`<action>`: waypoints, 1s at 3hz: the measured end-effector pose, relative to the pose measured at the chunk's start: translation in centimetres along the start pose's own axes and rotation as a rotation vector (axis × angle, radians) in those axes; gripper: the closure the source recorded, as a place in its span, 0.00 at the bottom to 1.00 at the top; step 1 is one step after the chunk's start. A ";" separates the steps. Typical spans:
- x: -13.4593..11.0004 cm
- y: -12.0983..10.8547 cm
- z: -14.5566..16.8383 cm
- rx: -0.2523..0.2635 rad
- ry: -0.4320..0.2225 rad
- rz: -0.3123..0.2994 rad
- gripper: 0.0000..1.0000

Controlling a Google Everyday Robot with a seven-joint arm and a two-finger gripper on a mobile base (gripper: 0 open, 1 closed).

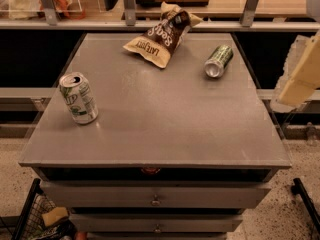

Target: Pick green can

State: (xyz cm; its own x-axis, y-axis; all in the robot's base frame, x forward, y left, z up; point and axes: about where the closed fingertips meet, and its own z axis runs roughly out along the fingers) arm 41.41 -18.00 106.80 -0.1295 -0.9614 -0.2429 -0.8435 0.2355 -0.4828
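The green can (218,60) lies on its side on the grey table top (160,124), at the back right, with its shiny silver end turned toward the front left. It is dark green with thin pale stripes. My gripper (301,76) shows as a pale yellowish shape at the right edge of the view, off the table's right side and to the right of the can. It holds nothing that I can see.
A mostly white can with a green logo (78,98) stands upright at the left. A brown and cream snack bag (161,33) lies at the back middle. Drawers (156,199) are below the table's front edge, and a rail and shelf (150,25) run behind it.
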 end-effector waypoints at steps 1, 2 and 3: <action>0.0 0.0 0.0 0.000 0.000 0.000 0.00; -0.6 -0.1 -0.6 0.016 -0.014 -0.036 0.00; -1.0 -1.0 1.2 0.005 -0.056 -0.139 0.00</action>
State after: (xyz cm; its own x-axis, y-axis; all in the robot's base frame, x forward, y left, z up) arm 43.03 -17.12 106.54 0.0177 -0.9752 -0.2205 -0.8486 0.1020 -0.5191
